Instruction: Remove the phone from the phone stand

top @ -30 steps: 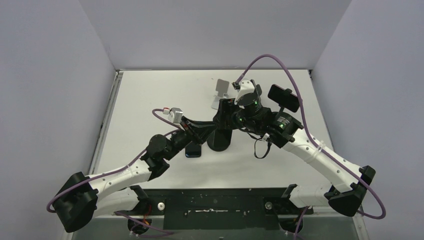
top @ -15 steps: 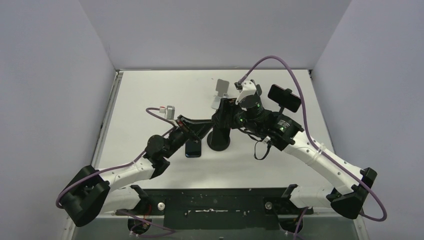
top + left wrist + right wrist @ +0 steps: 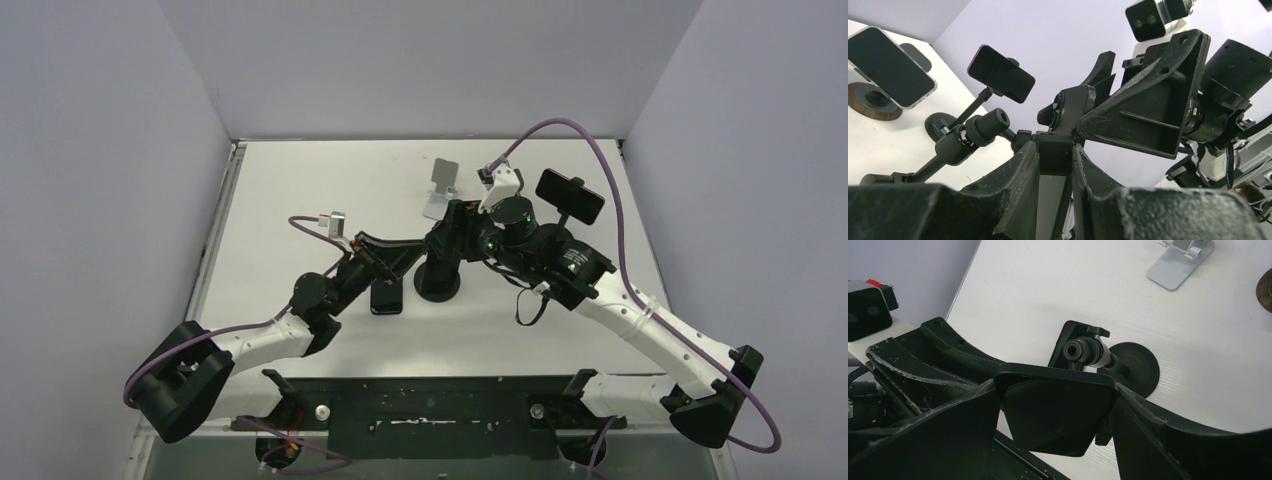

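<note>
A black phone stand with a round base (image 3: 438, 287) stands mid-table; its base (image 3: 1135, 365) and ball head (image 3: 1083, 350) show in the right wrist view. My right gripper (image 3: 1055, 405) is shut on a dark phone (image 3: 1055, 412), with a finger on each long side, just above the ball head. My left gripper (image 3: 1054, 150) is shut on a black block (image 3: 1055, 155) of the stand's upper part. In the top view the left gripper (image 3: 405, 255) and the right gripper (image 3: 452, 235) meet over the stand, hiding the phone.
A second dark phone (image 3: 386, 297) lies flat on the table beside the base. A silver stand (image 3: 440, 185) is at the back. A phone on a black arm stand (image 3: 570, 195) is at the back right. Another phone on a wooden-based stand (image 3: 890, 67) shows in the left wrist view.
The left arm's elbow has swung right. The right wrist has shifted slightly right. Both grippers keep their grips over the stand.
</note>
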`<state>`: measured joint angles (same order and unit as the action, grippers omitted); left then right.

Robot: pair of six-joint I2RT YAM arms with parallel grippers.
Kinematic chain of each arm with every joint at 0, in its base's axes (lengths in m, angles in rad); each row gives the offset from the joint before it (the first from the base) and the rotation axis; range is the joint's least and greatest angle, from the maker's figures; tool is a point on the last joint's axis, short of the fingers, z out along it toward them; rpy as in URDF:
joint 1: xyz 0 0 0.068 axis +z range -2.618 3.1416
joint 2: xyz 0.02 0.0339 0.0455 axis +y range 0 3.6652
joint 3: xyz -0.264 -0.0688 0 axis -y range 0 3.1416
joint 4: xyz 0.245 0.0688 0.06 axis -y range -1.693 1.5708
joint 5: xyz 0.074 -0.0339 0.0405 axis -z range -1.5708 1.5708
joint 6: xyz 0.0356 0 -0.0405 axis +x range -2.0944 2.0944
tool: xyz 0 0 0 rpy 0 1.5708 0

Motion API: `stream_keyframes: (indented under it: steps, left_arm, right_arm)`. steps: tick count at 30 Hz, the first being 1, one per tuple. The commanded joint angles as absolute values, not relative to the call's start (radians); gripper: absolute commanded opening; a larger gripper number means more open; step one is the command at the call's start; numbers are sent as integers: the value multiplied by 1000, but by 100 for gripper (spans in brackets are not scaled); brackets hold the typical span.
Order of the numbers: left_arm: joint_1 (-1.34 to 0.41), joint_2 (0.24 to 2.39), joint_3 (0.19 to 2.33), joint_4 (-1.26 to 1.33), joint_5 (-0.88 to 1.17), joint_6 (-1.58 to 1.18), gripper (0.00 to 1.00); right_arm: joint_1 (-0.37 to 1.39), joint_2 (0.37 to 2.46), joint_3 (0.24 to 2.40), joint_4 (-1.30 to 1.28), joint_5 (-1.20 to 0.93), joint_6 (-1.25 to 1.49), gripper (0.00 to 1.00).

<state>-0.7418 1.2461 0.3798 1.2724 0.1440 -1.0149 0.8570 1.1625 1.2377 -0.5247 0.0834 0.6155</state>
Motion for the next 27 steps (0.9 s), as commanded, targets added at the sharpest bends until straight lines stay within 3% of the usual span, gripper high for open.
stream_keyframes:
  steps: [1, 27]
  left_arm:
    - [-720, 1258, 377, 1348, 99, -1055, 0]
    - [-720, 1245, 365, 1291, 143, -1017, 0]
  right_arm:
    - [858, 1111, 1219, -468, 16, 630, 0]
    - [858, 1082, 1271, -393, -96, 646, 0]
